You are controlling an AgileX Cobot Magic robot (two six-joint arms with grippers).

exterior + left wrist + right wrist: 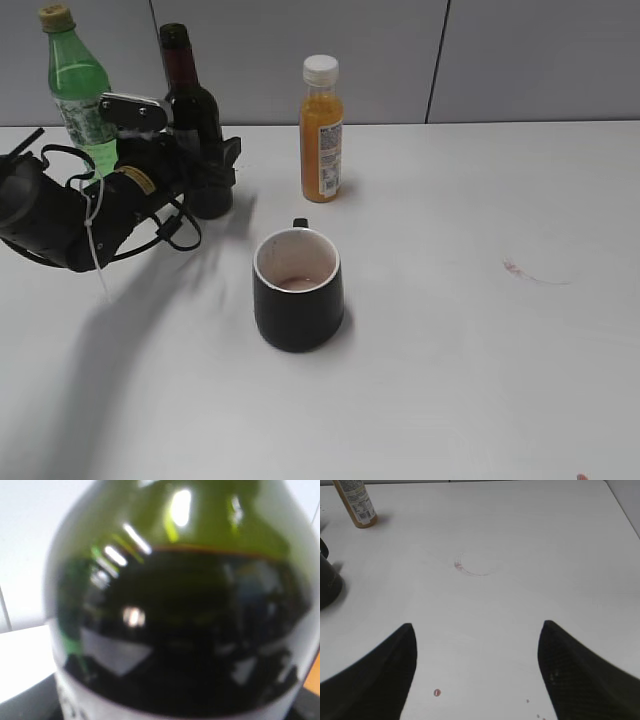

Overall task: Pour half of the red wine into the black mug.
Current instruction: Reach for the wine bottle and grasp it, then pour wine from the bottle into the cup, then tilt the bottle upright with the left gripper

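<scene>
The red wine stands in a dark green bottle (193,110) upright at the back left of the table. My left gripper (212,178) reaches in from the left, with its jaws on either side of the bottle's lower body. In the left wrist view the wine bottle (180,605) fills the frame, with the wine's level near its shoulder; jaw contact is hidden. The black mug (298,295) stands in the middle, white inside with a faint reddish trace at the bottom. My right gripper (477,665) hangs open over bare table with the mug (327,582) at its far left.
A light green plastic bottle (78,90) stands just behind my left arm. An orange juice bottle (321,130) stands to the right of the wine bottle. A faint red ring stain (535,272) marks the table (450,380) at the right.
</scene>
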